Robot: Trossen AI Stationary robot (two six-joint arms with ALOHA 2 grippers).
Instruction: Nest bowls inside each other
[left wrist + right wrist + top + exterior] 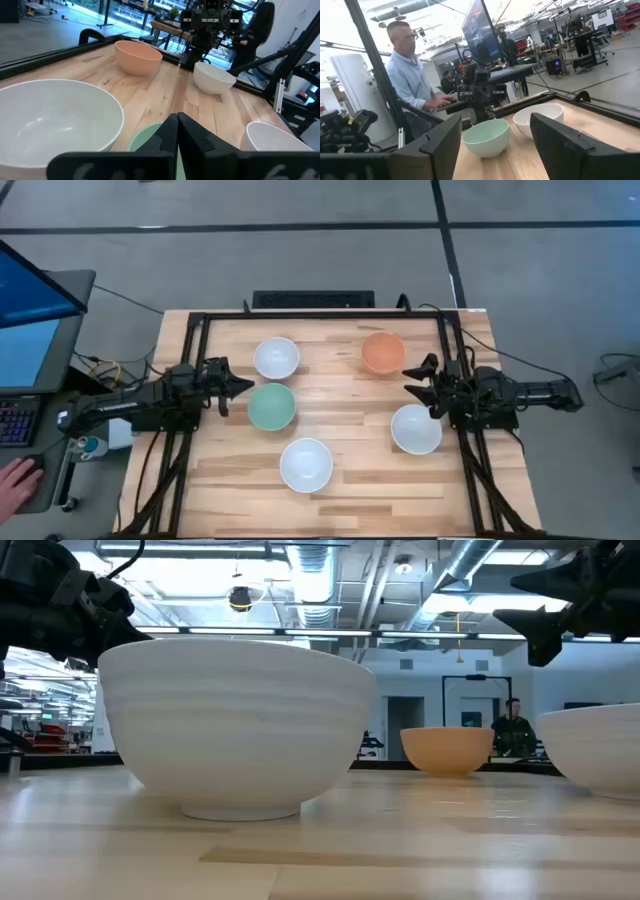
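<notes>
Bowls, five of them, sit separately on the wooden table (340,405), none inside another, and each one shown from above is empty. A white bowl (276,357) stands toward the far left, with the mint green bowl (271,406) just in front of it, nearly touching. The orange bowl (383,352) stands at the far right, apart from the rest. A second white bowl (416,429) sits in front of it near the table's right edge, and a third white bowl (306,465) is nearest the front edge, around the middle. The left gripper (243,387) hovers at the left side of the table with its fingers pressed together on nothing, their tips pointing at the green bowl's rim and just short of it. The right gripper (420,380) hovers at the right side with its fingers spread wide and nothing between them, placed between the orange bowl and the white bowl beside the right edge, close to both. A black metal frame (320,317) runs along the table's back and sides, and both arms reach in across its side rails. Beyond the table's left edge stand a monitor (30,320) and a keyboard (15,420), and a person's hand (14,485) rests near them. From table height, the front white bowl fills much of the foreground and blocks the green bowl behind it.
</notes>
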